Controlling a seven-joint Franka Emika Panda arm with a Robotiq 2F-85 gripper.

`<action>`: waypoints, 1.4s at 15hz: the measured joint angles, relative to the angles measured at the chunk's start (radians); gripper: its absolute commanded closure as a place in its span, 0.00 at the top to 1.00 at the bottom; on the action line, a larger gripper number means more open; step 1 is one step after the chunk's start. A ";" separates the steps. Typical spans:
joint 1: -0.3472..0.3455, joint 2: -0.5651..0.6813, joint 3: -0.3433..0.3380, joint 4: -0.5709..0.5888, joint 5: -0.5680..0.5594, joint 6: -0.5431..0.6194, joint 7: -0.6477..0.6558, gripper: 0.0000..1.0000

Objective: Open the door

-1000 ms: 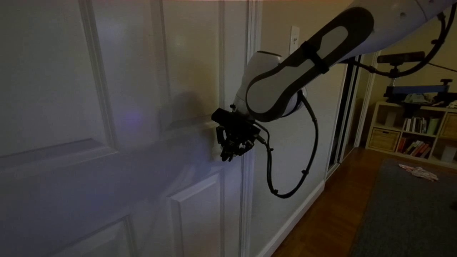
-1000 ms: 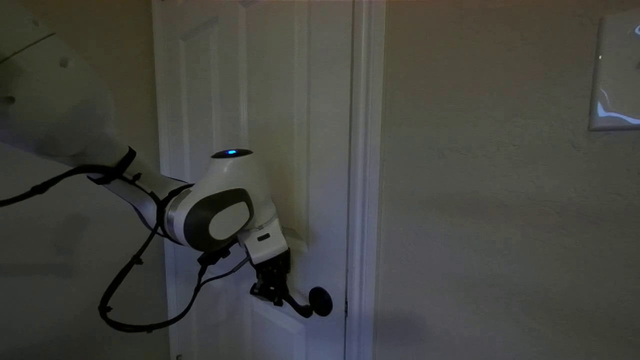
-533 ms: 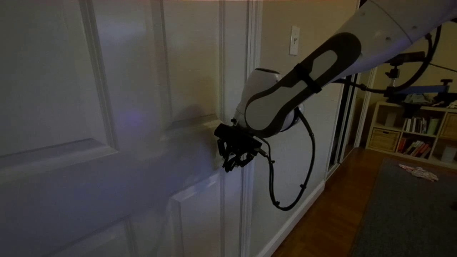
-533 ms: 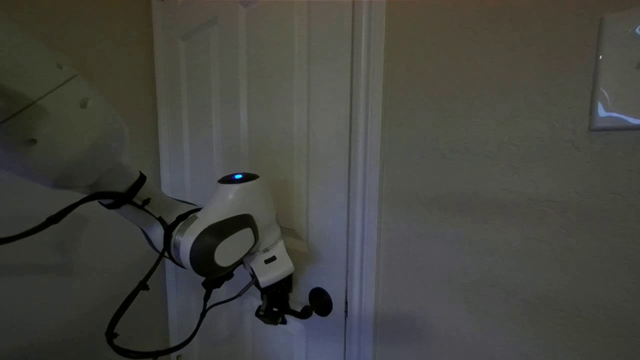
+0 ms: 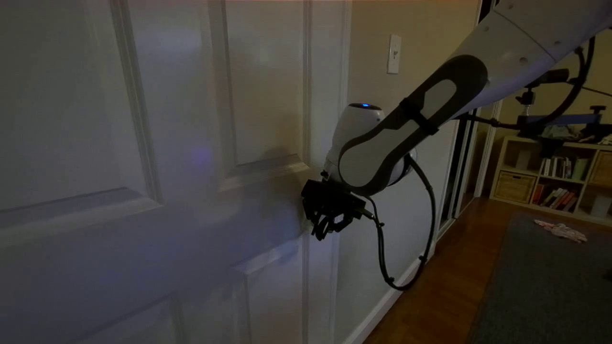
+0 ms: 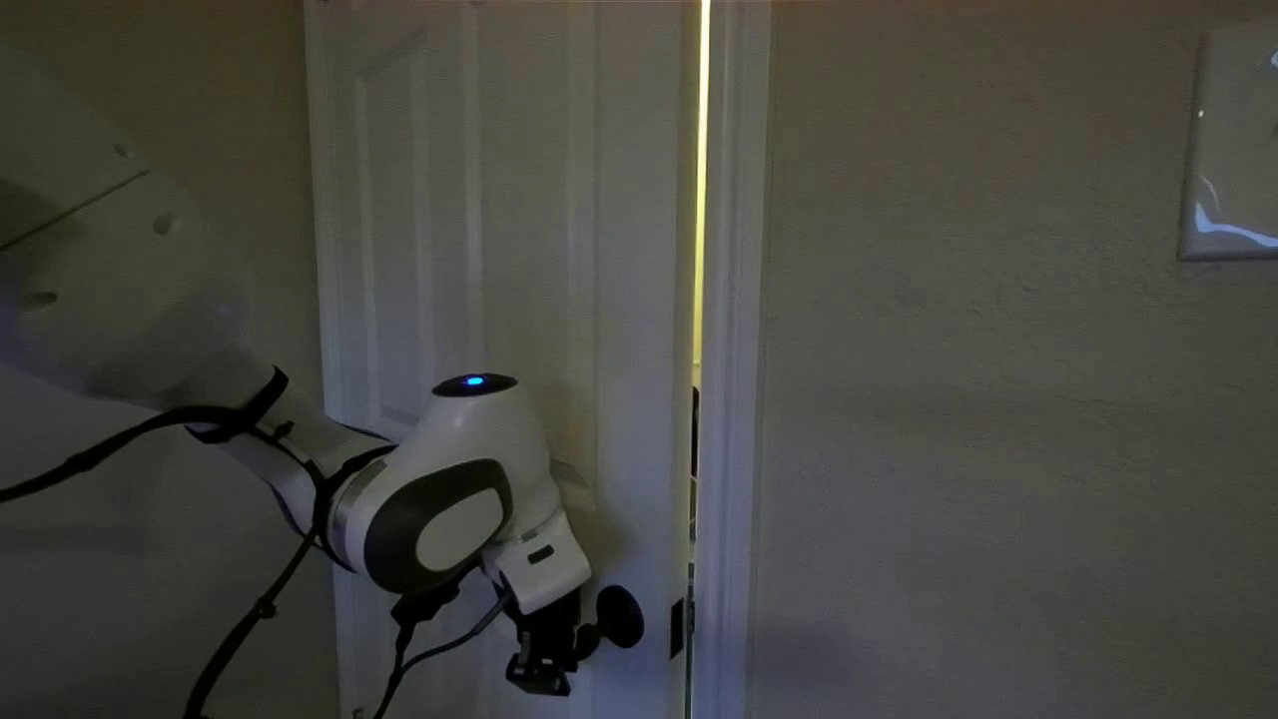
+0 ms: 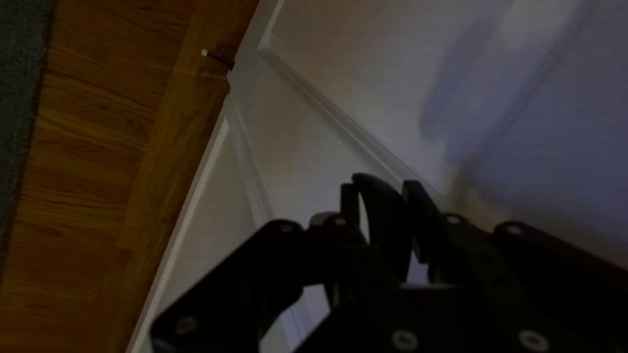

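The white panelled door [image 5: 205,248] stands slightly ajar, with a narrow bright gap [image 6: 702,200] along its handle-side edge in an exterior view. Its dark lever handle has a round base [image 6: 620,616], and the lever is turned down. In the wrist view the curved lever [image 7: 385,220] lies between my two fingers. My gripper [image 7: 381,189] is closed around the lever, with a thin slit showing beside the left finger [image 7: 349,203]. The gripper also shows in both exterior views [image 5: 321,234] [image 6: 539,679], low and close to the door. In an exterior view the gripper hides the handle.
The door frame [image 6: 734,300] stands right of the gap. A light switch plate [image 5: 394,54] is on the wall. A cable loop [image 5: 406,286] hangs below the wrist. A shelf [image 5: 554,139], a cloth [image 5: 562,231] and a rug [image 5: 516,286] lie farther off. A thin doorstop [image 7: 216,58] sticks out low down.
My gripper has moved down and the lever has turned down with it. In the last half second the door has swung away from its frame, and a lit gap has appeared.
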State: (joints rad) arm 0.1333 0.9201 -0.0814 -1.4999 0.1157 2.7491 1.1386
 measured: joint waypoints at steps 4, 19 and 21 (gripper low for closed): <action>0.011 -0.062 0.002 -0.130 0.014 0.012 -0.001 0.09; -0.042 -0.631 0.190 -0.681 0.163 -0.358 -0.371 1.00; -0.040 -0.735 0.175 -0.743 0.110 -0.460 -0.369 1.00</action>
State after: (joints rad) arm 0.0933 0.1846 0.0935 -2.2425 0.2255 2.2886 0.7697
